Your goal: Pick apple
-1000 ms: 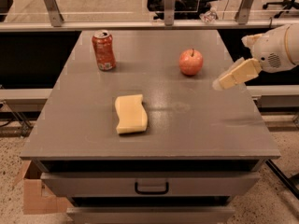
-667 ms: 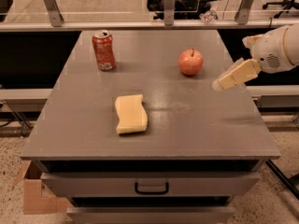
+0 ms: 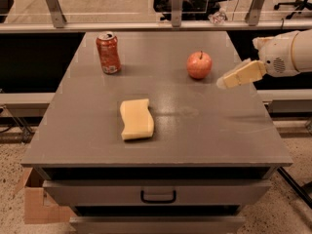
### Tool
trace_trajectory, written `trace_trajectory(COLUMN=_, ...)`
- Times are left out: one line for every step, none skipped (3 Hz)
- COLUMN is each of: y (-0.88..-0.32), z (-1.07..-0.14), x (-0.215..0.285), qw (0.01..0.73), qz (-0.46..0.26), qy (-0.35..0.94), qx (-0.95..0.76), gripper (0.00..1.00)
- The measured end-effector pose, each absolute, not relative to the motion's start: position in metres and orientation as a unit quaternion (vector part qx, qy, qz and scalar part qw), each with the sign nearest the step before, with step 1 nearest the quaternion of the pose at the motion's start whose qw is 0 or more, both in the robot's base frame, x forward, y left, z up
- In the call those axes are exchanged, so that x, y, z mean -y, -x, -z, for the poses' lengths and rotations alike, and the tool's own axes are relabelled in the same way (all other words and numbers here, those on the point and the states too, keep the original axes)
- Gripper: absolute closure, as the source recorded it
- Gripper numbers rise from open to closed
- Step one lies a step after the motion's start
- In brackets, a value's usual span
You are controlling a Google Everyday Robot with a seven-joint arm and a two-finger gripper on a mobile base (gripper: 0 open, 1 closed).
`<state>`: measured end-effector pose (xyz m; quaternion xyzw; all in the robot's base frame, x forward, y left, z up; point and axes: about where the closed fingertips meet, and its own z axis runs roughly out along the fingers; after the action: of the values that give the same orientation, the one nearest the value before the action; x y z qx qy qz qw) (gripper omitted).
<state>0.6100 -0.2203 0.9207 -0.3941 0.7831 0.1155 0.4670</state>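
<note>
Hardly anything has moved in the last second: the gripper has crept at most a shade closer to the apple, and everything on the table sits exactly where it was.

Right now the apple stands upright, stem up, toward the far right of the grey top. My gripper hangs just to the right of it and a little nearer the front edge, angled down with its tip pointing at the fruit, near but not touching. Whether it is spread or pressed together I cannot tell from this angle, so I won't call it. It holds nothing.

Left of the apple, well apart, is the red soda can. The yellow sponge lies left of the apple and nearer the front, also well clear. Neither is in my path.

So I read this as the approach step, with reach not finished and no grasp begun. Next I'd want to bring the gripper the last stretch leftward until it straddles the apple at its widest part, low enough to get round the belly and not skid off the top. It is round and smooth, so a nudge from one side could roll it toward the can.
</note>
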Motion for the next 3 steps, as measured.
trace_trajectory(y=-0.624, z=-0.917, x=0.213, qw=0.473, qz=-0.130, qy=0.398, qx=-0.775, gripper=0.00)
trace_trajectory(y=-0.634, z=-0.905, x=0.202, qw=0.467, qz=-0.150, qy=0.411, qx=-0.768, gripper=0.00)
trace_trajectory(y=-0.646, z=-0.889, x=0.189, qw=0.460, qz=-0.169, qy=0.424, qx=-0.762, gripper=0.00)
